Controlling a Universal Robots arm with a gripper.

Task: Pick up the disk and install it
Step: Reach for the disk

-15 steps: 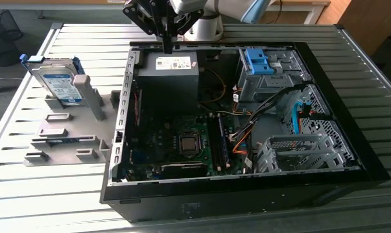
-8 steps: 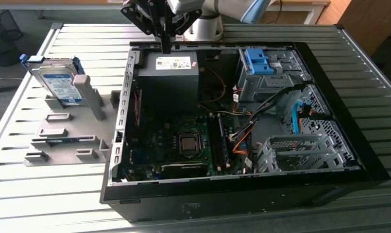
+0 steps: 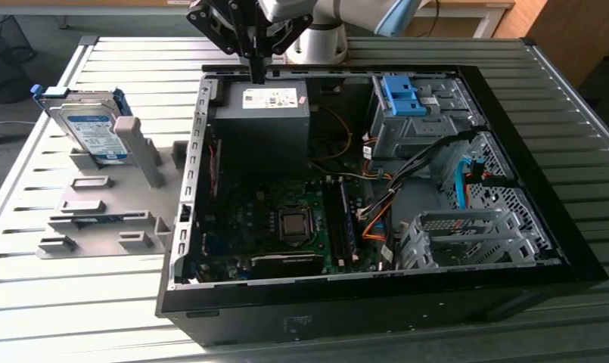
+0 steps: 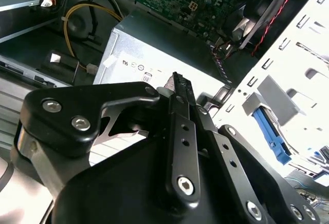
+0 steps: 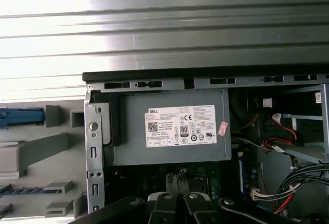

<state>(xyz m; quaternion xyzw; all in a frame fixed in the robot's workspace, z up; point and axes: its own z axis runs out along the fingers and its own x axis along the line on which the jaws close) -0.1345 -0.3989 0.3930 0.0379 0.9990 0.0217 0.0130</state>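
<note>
I have the gripper [image 3: 256, 73] hanging over the computer case [image 3: 546, 249], just inside the case wall nearest the arm's base [image 3: 319, 47]. Its fingers [image 4: 181, 131] are pressed together with nothing between them, and they point down at the power supply [image 3: 261, 121]. The supply sits in the corner of the case below the gripper. The tips are above its labelled top face and I see no contact. In the first wrist view the same grey box [image 5: 169, 126] lies flat against the case's black rim.

The disk [image 3: 90, 130] is outside the case, off the case wall on the exterior view's left. It stands on edge in a grey holder [image 3: 113, 198] and leans slightly, with its white-and-blue label facing out and the blue carrier framing it. It is well apart from the gripper. In the first wrist view I see it edge-on as a blue strip [image 5: 20, 117] beyond that same case wall.

Inside the case, the motherboard [image 3: 274, 227] covers the floor. A drive cage with blue latches [image 3: 405, 94] sits along the wall by the arm's base, and a bare metal cage [image 3: 466, 238] sits in the opposite corner. The case and the holder both rest on a slatted metal table [image 3: 82, 302].
</note>
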